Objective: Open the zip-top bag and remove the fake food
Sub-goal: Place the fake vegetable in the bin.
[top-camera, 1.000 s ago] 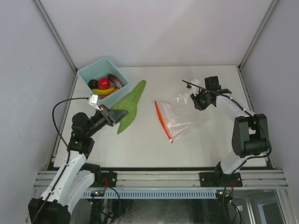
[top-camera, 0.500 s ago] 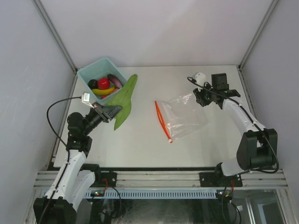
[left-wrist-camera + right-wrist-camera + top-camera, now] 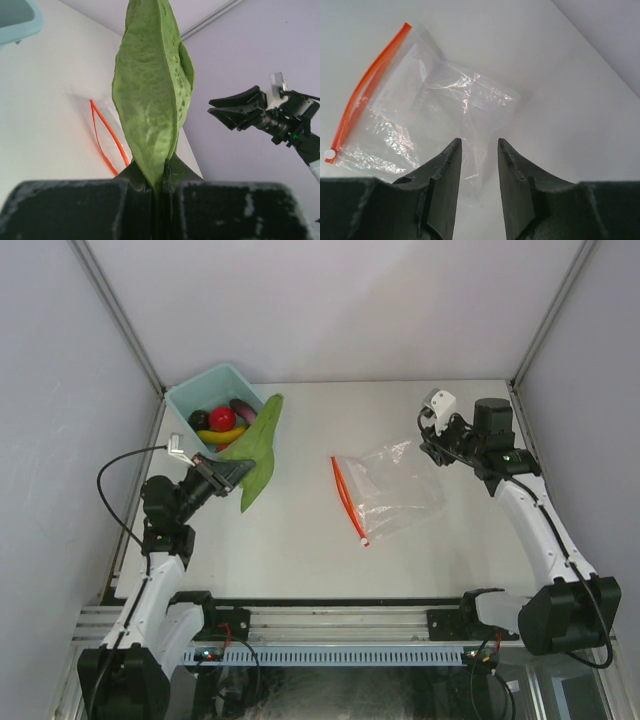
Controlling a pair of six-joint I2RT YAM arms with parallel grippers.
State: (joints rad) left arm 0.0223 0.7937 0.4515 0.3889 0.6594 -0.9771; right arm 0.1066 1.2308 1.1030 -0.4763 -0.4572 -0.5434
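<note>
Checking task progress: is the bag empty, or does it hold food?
Empty. The bag lies flat and see-through, with nothing showing inside it from above or from the right wrist.

The zip-top bag (image 3: 395, 490) is showing clear with an orange-red zip strip (image 3: 347, 498), the dimpled leaf (image 3: 255, 445) green, the bin (image 3: 190, 393) light teal.

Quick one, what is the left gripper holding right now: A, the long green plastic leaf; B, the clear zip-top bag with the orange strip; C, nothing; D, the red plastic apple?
A: the left gripper is clamped shut on the long green plastic leaf.
</note>
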